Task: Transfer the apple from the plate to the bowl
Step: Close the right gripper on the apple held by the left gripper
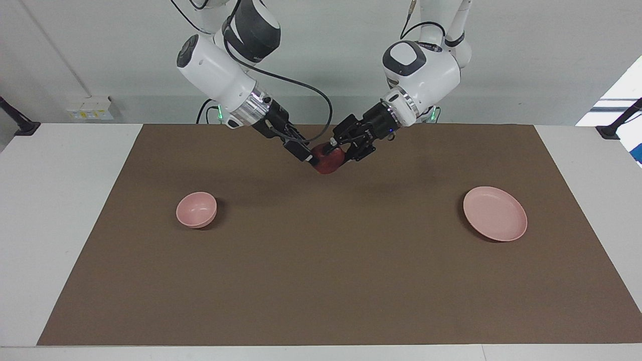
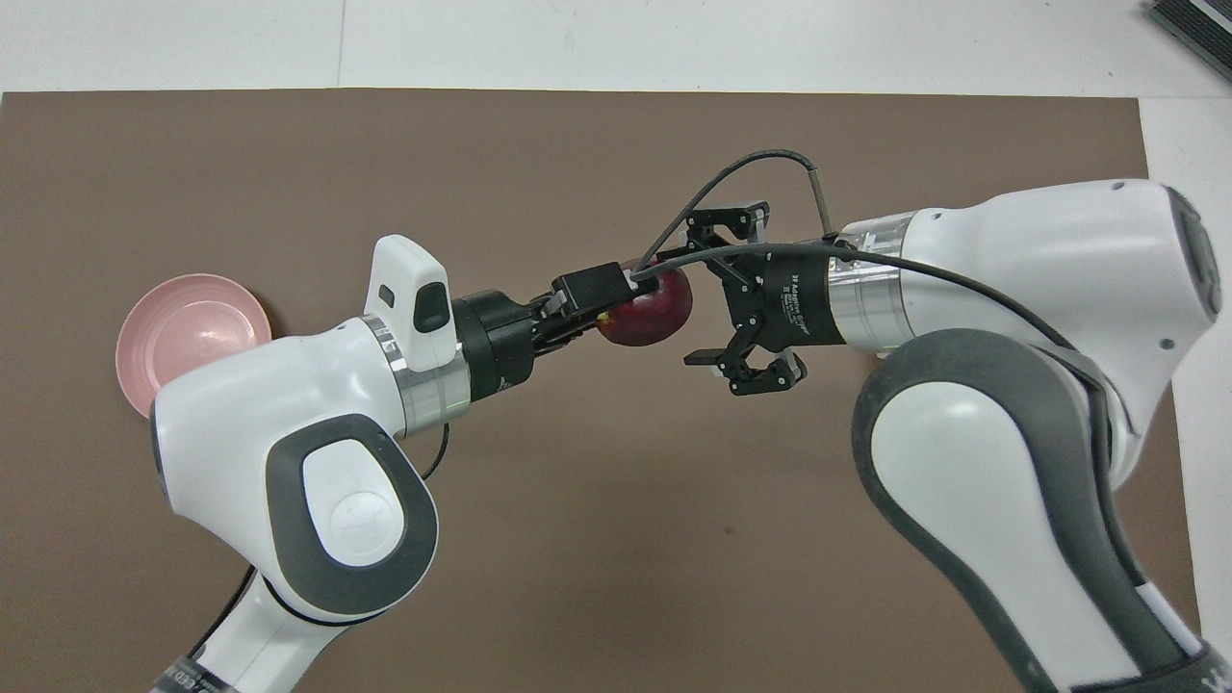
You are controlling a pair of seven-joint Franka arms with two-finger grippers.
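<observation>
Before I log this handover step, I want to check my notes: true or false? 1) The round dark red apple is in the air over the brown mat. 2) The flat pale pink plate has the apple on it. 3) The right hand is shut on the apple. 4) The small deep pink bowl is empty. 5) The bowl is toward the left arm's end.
1) True: the round dark red apple is up over the brown mat.
2) False: the flat pale pink plate is bare.
3) False: the right hand is open at the apple; the left hand grips it.
4) True: the small deep pink bowl is empty.
5) False: it is toward the right arm's end.
</observation>
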